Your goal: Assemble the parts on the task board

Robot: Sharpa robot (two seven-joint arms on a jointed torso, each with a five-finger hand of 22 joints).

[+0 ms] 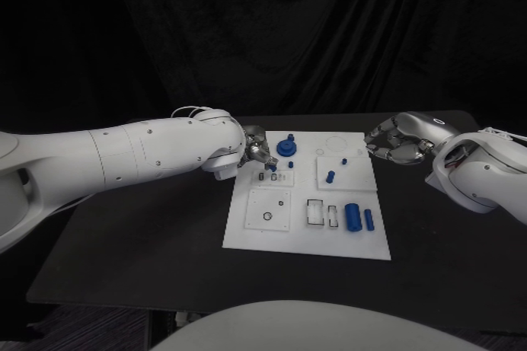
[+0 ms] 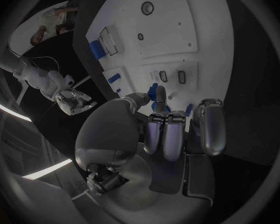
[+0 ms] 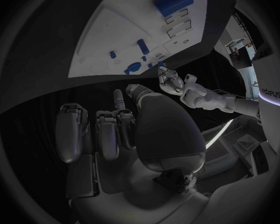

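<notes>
A: What is the left hand (image 1: 257, 154) doing?

B: It is over the task board's (image 1: 247, 237) far left corner, pinching a small blue peg (image 2: 153, 92) between thumb and fingertip; the other fingers (image 2: 167, 134) hang curled beside it. The peg's tip is just above the board, near two small slots (image 2: 172, 76).

A: And the right hand (image 1: 395, 140)?

B: It hovers off the board's far right corner, over the bare desk (image 1: 143, 252), fingers curled in, nothing in it.

A: How far along is the job?

B: Early to middle, I'd judge. A blue knob (image 1: 286, 147) stands in the board near its far edge, and two short pins (image 1: 336, 170) sit on the right-hand plate. A large cylinder (image 1: 352, 216) and a thinner one beside it lie loose near the right edge, and several holes and slots look unfilled.
</notes>
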